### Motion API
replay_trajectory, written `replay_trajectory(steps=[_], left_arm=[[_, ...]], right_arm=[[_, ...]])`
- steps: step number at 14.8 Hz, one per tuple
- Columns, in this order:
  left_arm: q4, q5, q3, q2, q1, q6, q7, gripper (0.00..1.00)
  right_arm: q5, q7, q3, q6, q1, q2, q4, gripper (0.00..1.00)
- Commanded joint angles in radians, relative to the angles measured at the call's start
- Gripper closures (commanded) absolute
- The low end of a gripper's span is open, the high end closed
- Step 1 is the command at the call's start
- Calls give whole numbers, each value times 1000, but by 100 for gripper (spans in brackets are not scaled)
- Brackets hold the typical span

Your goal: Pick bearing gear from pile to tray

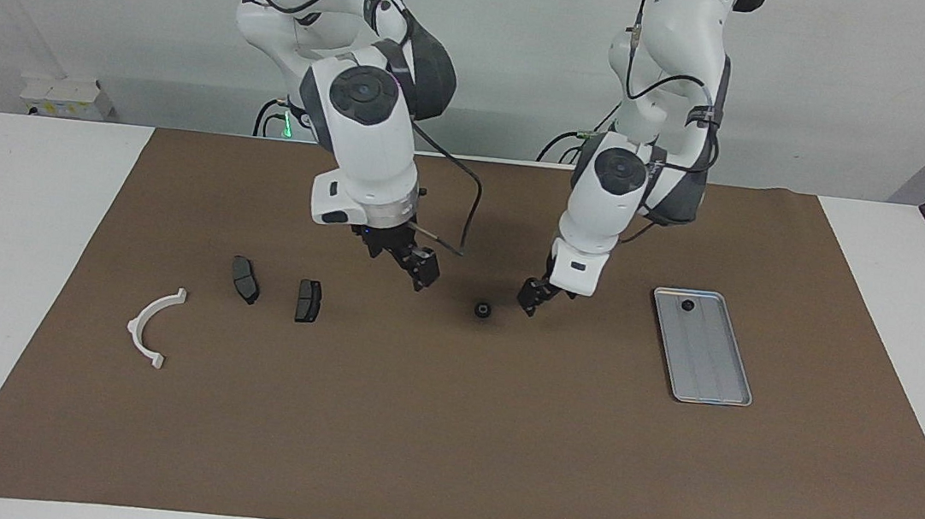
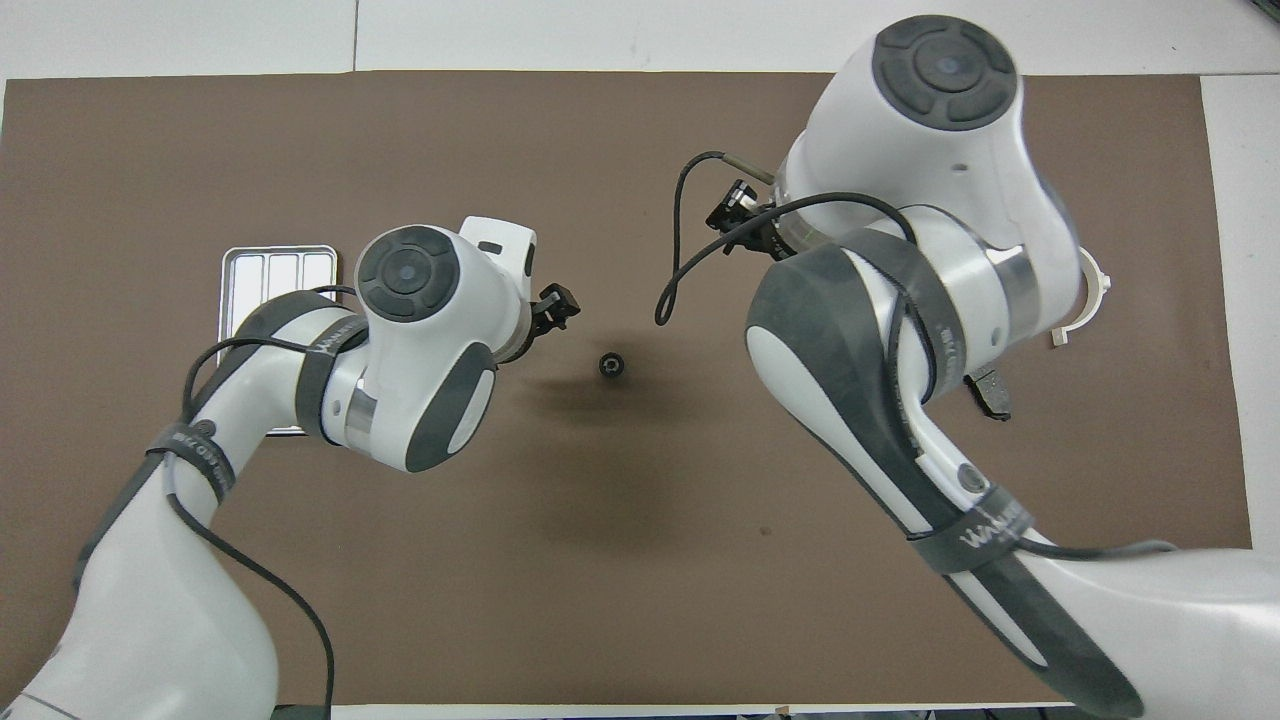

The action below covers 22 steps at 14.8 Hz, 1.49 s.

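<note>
Gear (image 1: pixel 482 310) lies loose on the mat mid-counter, between both grippers. Right gripper (image 1: pixel 424 273), released and empty, hangs beside it toward the pile; left gripper (image 1: pixel 530 298), jaws apart, hovers just beside it toward the tray (image 1: pixel 715 393).

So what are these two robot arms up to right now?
They are moving small black round parts into the tray. One part already lies in it. Another sits loose on the brown mat in the middle. The left end effector hangs low right beside it. The right end effector is raised over the mat. Two brake pads and a white bracket lie untouched.
</note>
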Motion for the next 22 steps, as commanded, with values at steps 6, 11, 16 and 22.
replay_trajectory(steps=[6,11,16,22], left_arm=[[74,19,15,94,-109,35,-127,51],[74,24,16,125,-124,54,-137,52],[77,29,18,147,-138,51,-140,50],[100,32,19,147,-137,8,-147,46]], right_arm=[[-3,-907,4,-86,-284,-164,-18,0],[-9,-996,1,-120,-333,-207,-18,0],[-26,-1003,4,-135,-335,-219,-18,0],[-26,-1021,1,-157,-347,-233,-20,0]])
